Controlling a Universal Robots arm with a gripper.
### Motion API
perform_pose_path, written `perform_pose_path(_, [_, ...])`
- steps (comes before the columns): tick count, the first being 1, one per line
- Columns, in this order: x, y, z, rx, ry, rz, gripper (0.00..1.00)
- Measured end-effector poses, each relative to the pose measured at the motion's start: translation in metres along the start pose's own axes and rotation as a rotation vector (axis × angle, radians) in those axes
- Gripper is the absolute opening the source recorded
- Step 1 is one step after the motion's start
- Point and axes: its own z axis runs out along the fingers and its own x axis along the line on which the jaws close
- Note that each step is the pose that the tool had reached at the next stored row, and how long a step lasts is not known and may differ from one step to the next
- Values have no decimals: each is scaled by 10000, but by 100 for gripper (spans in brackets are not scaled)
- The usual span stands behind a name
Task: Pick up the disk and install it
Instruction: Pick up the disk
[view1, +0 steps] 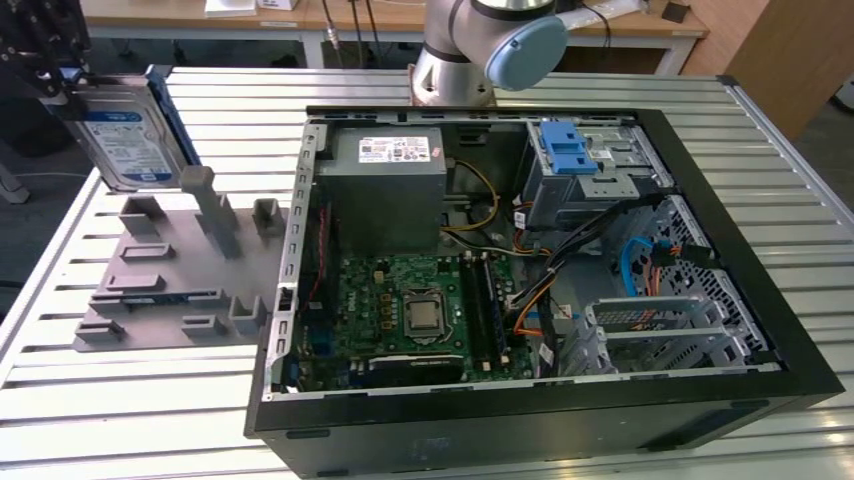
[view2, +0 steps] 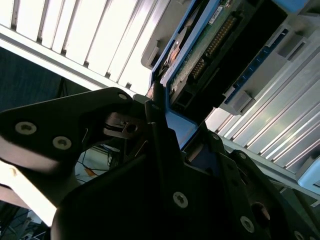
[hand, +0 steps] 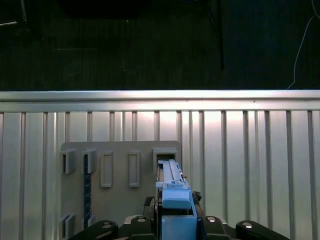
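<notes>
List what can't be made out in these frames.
- Exterior view: black gripper is cut off by the top-left corner; the jaws' contact on the silver hard drive with blue rails is in shadow.
- First wrist view: that drive is edge-on, so both faces are hidden.
- Exterior view: inside of the metal drive cage with blue latch, hidden by its own walls.

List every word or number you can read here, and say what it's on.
On the flat silver hard drive with blue plastic rails, white-and-blue label: print too small to read.
On the grey metal power-supply box, white sticker: print too small to read.
Nothing else readable.
</notes>
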Motion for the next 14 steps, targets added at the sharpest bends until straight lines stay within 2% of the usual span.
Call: perform_pose_path(14, [-4, 10, -270, 8, -1, -1, 36])
